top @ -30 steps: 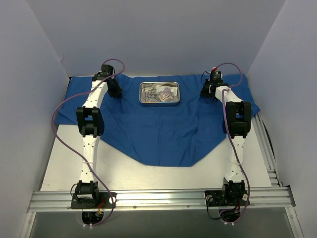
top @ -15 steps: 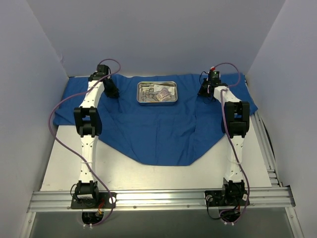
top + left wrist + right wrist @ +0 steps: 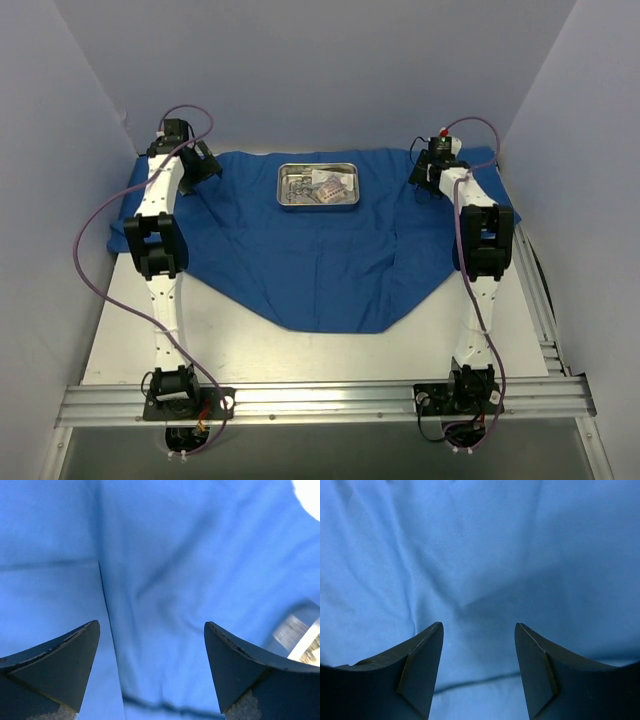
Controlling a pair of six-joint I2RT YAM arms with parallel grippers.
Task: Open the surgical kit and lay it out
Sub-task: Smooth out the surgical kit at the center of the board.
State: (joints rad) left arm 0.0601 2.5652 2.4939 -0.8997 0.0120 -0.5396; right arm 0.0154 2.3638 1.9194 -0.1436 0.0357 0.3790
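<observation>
Tray sits on the cloth, far centre of the table, between my two grippers. I can't count its contents. Silver instruments are heaped toward its left and pale packets toward its right, all too small to sort from the top view. Tweezers I cannot pick out. My left wrist view catches only a blurred bit of the tray at its right edge.

Tray's long axis runs left-right, parallel to the far wall. Steel, rectangular, rounded corners. Cloth lies opened out, widest along the far side and narrowing to a rounded point aimed at the arm bases. It is deep blue and creased.

Left gripper is over the cloth's far-left corner, fingers spread wide, nothing between them. Right gripper is over the far-right part, fingers parted less wide, gripping nothing. Whether either one's tips touch the cloth, I can't tell.
</observation>
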